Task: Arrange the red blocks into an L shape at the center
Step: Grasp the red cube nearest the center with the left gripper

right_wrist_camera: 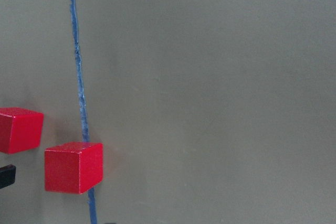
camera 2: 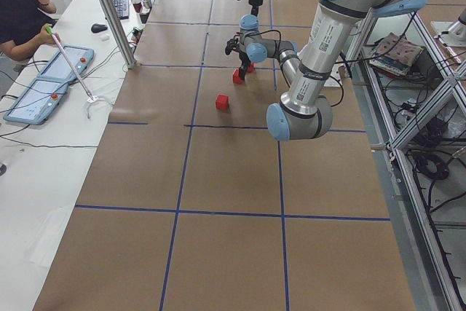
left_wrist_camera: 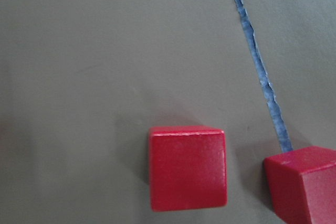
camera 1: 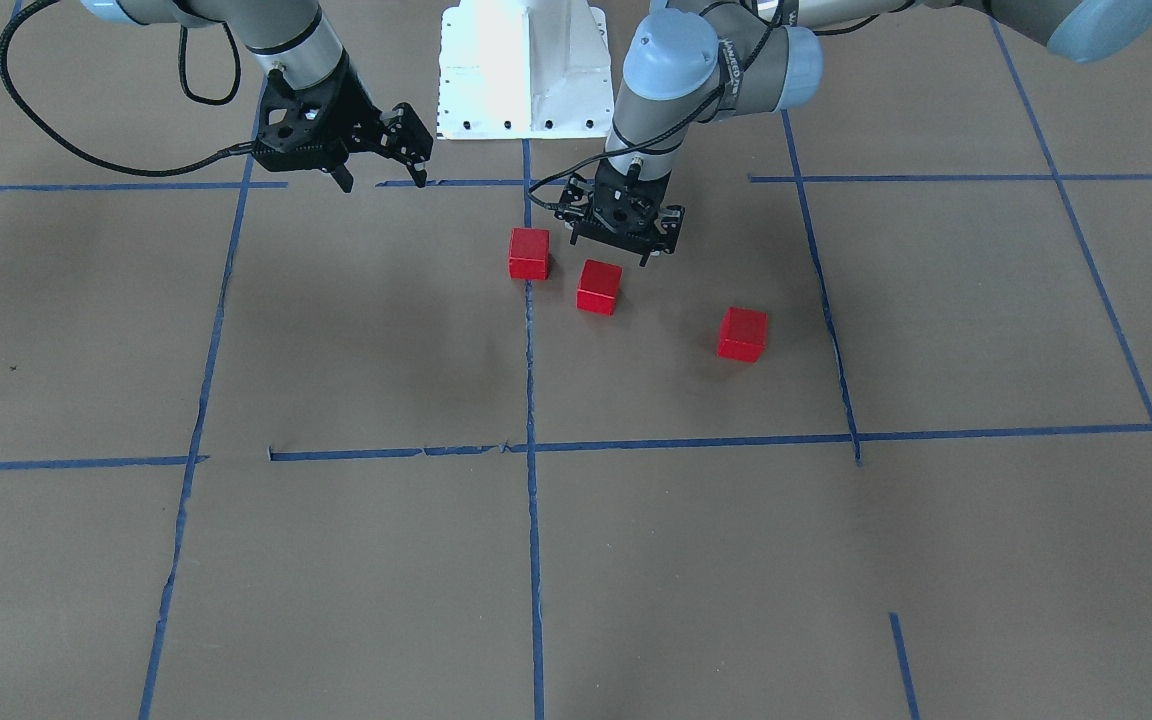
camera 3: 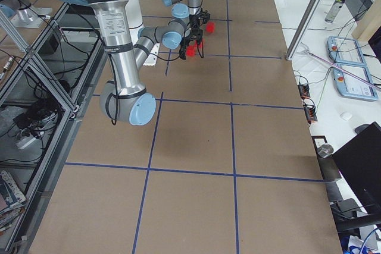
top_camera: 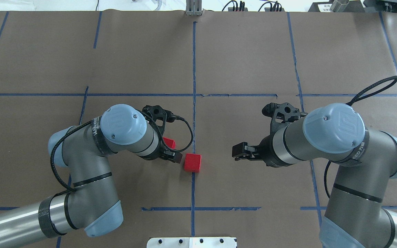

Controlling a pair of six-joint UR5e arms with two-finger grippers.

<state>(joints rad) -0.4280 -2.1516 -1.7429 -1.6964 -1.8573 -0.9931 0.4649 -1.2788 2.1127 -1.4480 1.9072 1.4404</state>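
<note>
- Red blocks (camera 1: 599,287): plain bright red.
- Desk (camera 1: 336,330): dull brown, gridded with blue tape lines (camera 1: 533,520).
- Left arm (top_camera: 81,165), right arm (top_camera: 350,179): silver-grey, pale blue caps.
- Left pincer (camera 1: 614,248), right pincer (camera 1: 383,183): black.
- Base (camera 1: 521,70): white.

You see the counter (top_camera: 253,51) from overhead, from the facing side, and from both ends. Both wrist cameras look down close, sharing two red blocks (left_wrist_camera: 187,167).

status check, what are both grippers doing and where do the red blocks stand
Right gripper open, empty. Left gripper low by the middle block, jaws open. Three red blocks apart, no L yet. No obstacle seen between them.
</note>
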